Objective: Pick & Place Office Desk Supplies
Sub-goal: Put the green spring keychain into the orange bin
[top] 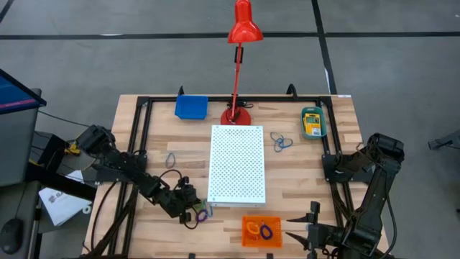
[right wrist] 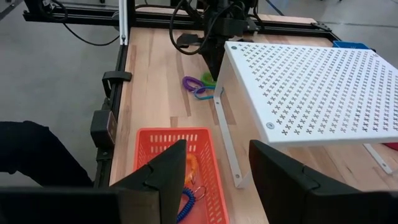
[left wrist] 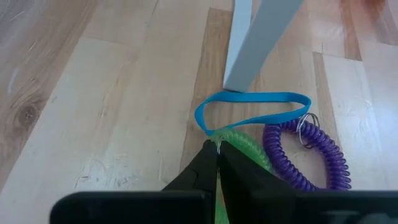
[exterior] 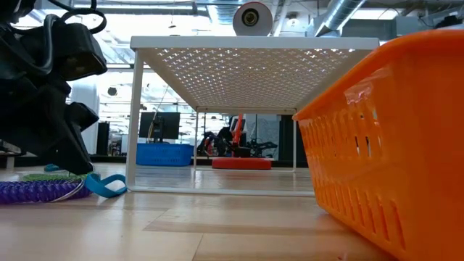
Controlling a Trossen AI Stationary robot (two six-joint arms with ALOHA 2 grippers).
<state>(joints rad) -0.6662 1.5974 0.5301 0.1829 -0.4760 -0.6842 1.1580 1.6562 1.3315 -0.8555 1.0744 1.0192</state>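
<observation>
Down near the table's front edge, just off the front-left corner of the white perforated board (top: pixel 236 165), the left gripper (left wrist: pixel 217 163) has its fingers pinched together on a green coil loop (left wrist: pixel 244 148), which lies tangled with a purple coil loop (left wrist: pixel 306 151) and a blue band (left wrist: pixel 252 107), so lifting it will likely drag the others. Presumably it is bound for the orange tray (top: pixel 261 231) by the front edge, which already holds an orange and a purple loop, while the right gripper (right wrist: pixel 217 172) waits to the right of that tray, fingers apart and empty.
</observation>
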